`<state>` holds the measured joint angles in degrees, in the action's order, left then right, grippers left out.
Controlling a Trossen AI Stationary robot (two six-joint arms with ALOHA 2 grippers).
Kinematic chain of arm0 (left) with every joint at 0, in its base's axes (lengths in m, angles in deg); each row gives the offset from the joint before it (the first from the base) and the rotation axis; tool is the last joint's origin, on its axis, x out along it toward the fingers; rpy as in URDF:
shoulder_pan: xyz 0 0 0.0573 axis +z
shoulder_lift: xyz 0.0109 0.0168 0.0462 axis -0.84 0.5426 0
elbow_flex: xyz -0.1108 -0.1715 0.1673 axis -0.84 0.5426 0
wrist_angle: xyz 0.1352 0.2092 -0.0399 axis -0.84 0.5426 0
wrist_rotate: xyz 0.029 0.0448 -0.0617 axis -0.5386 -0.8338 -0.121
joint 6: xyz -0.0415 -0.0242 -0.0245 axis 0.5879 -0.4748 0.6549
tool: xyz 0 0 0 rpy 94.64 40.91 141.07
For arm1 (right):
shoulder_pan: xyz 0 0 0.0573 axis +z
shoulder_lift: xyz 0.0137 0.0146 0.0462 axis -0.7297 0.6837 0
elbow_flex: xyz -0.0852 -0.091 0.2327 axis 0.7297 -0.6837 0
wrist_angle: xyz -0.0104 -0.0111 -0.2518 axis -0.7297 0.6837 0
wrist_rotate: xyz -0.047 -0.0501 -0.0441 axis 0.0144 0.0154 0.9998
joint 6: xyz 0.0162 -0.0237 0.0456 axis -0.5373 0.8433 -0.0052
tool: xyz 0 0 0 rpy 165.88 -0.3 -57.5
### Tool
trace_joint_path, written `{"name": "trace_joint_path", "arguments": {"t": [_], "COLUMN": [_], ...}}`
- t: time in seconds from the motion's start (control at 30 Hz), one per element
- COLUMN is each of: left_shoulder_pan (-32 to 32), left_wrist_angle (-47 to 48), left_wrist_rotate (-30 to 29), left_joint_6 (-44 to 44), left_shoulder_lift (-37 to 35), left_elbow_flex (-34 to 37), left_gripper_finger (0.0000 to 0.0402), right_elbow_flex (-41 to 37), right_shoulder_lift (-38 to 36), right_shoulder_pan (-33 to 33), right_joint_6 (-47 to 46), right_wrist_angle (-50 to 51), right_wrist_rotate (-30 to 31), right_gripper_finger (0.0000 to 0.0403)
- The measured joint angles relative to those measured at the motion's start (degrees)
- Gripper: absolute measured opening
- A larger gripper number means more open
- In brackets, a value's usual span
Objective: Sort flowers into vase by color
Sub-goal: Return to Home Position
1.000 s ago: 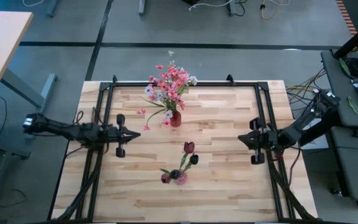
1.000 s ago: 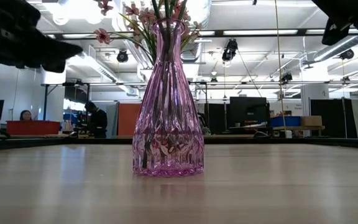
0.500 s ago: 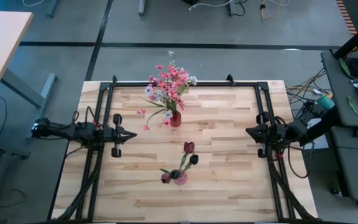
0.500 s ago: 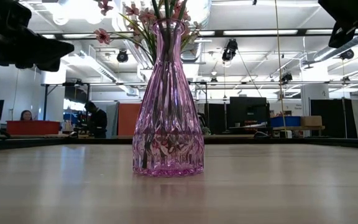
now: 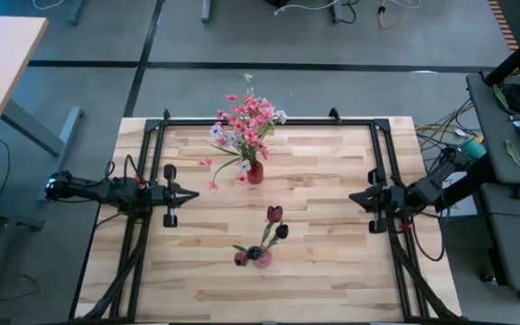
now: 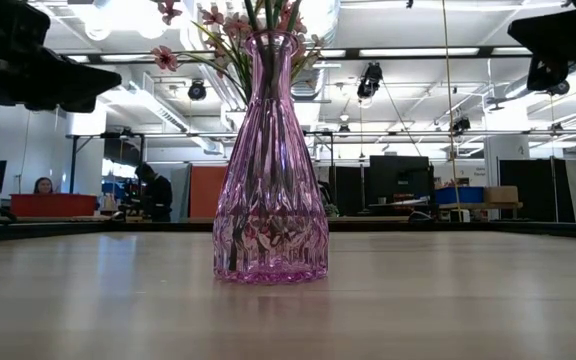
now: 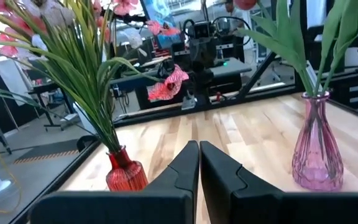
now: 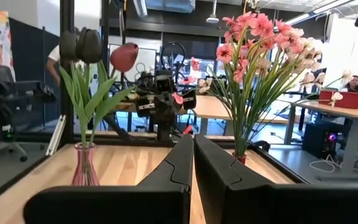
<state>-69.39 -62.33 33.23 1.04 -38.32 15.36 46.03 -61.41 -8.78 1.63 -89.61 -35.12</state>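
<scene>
A small red vase (image 5: pixel 255 171) at the table's far middle holds pink blossom clusters and white sprays (image 5: pixel 246 122) by their green stems. A pink glass vase (image 5: pixel 261 257) nearer the front holds dark red tulip buds (image 5: pixel 274 214); it also fills the low view (image 6: pixel 271 170). My left gripper (image 5: pixel 193 193) is shut and empty at the table's left, level and pointing at the vases. My right gripper (image 5: pixel 352 199) is shut and empty at the table's right, pointing left. The left wrist view shows both vases (image 7: pixel 126 175) (image 7: pixel 317 152); so does the right wrist view (image 8: pixel 84 165).
A black metal frame (image 5: pixel 269 120) runs around the table top. Bare wood lies between each gripper and the vases. A few pink blossoms (image 5: pixel 211 184) droop low to the left of the red vase. People sit at desks (image 6: pixel 40 186) in the room behind.
My left gripper has drawn back a little toward the table's left edge. My right gripper has drawn back toward the right edge, then come a little way left again. Both stay shut. The vases and flowers have not moved.
</scene>
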Motion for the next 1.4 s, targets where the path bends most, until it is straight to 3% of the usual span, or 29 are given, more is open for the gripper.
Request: {"name": "trace_joint_path", "arguments": {"t": [1.4], "left_shoulder_pan": [0.0], "left_wrist_angle": [0.0], "left_wrist_rotate": [0.0], "left_joint_6": [0.1], "left_shoulder_lift": [5.5], "left_elbow_flex": [0.0], "left_gripper_finger": [0.0000], "right_elbow_flex": [0.0], "right_shoulder_lift": [2.1], "right_shoulder_pan": [0.0], "right_joint_6": [0.4], "right_wrist_angle": [0.4], "right_wrist_rotate": [0.0], "right_gripper_finger": [0.0009]}}
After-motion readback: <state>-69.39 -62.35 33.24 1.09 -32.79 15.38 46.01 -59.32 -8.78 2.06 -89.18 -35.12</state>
